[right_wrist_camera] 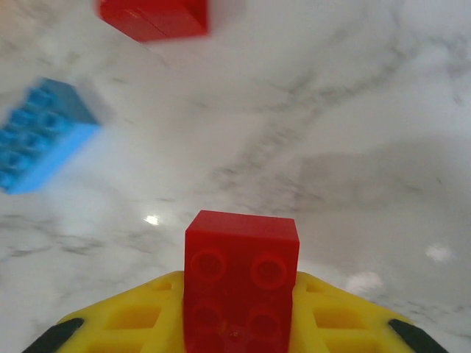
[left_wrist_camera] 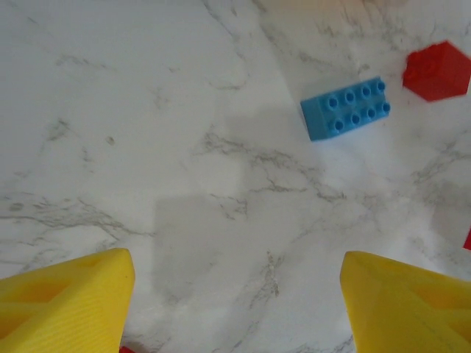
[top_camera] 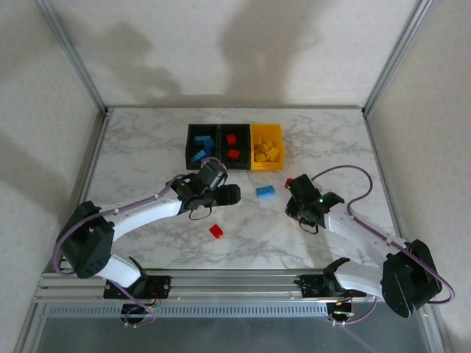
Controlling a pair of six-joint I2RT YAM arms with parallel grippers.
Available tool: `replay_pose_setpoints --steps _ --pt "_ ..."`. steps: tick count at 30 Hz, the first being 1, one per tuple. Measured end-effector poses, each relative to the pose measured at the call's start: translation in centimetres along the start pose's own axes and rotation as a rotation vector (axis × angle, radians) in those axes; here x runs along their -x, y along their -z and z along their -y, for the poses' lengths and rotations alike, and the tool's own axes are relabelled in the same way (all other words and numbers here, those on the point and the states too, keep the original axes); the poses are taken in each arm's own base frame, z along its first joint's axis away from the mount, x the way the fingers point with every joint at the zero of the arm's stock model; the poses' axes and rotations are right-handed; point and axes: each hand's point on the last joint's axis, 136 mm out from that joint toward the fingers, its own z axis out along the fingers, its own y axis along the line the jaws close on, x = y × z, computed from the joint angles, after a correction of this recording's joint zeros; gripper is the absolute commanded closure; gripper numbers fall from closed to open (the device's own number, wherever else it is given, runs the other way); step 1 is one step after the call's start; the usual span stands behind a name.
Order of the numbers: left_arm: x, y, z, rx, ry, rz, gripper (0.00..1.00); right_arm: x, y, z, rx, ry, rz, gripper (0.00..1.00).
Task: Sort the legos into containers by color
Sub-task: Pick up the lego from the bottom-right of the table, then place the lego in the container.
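Observation:
The containers stand in a row at the back: a black bin point(top_camera: 199, 145) with blue legos, a black bin point(top_camera: 233, 147) with red ones and a yellow bin point(top_camera: 266, 147) with yellow ones. My right gripper point(top_camera: 293, 187) point(right_wrist_camera: 241, 309) is shut on a red lego point(right_wrist_camera: 241, 272) point(top_camera: 289, 182), held just above the table. My left gripper point(top_camera: 231, 194) point(left_wrist_camera: 235, 268) is open over bare marble, with nothing between its yellow fingers point(left_wrist_camera: 66, 301). A blue lego point(top_camera: 266, 192) point(left_wrist_camera: 346, 109) point(right_wrist_camera: 40, 136) lies between the two grippers. Another red lego point(top_camera: 215, 231) point(right_wrist_camera: 154, 18) lies nearer the front.
The marble table point(top_camera: 147, 154) has open room on its left side and along the right. Metal frame posts point(top_camera: 73, 55) rise at the back corners. A rail point(top_camera: 221, 283) runs along the near edge by the arm bases.

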Motion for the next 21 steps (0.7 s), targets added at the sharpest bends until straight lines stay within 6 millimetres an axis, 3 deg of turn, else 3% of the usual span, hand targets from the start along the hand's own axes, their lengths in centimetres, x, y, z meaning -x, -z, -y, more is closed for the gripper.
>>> replay_pose_setpoints --steps 5,10,14,21 --pt "2.5 2.2 -2.5 0.007 0.097 0.081 0.26 3.2 0.7 -5.0 0.067 0.07 0.035 0.71" --pt "3.9 4.4 -6.1 0.049 0.195 0.15 0.26 6.1 0.5 -11.5 0.147 0.165 0.06 0.71" --pt "4.0 5.4 -7.7 0.073 0.234 0.172 0.26 8.2 -0.4 -16.2 0.203 0.227 0.073 0.7" --pt "3.3 6.2 -9.1 0.095 0.269 0.175 0.26 10.7 -3.3 -22.6 0.27 0.307 0.072 0.7"
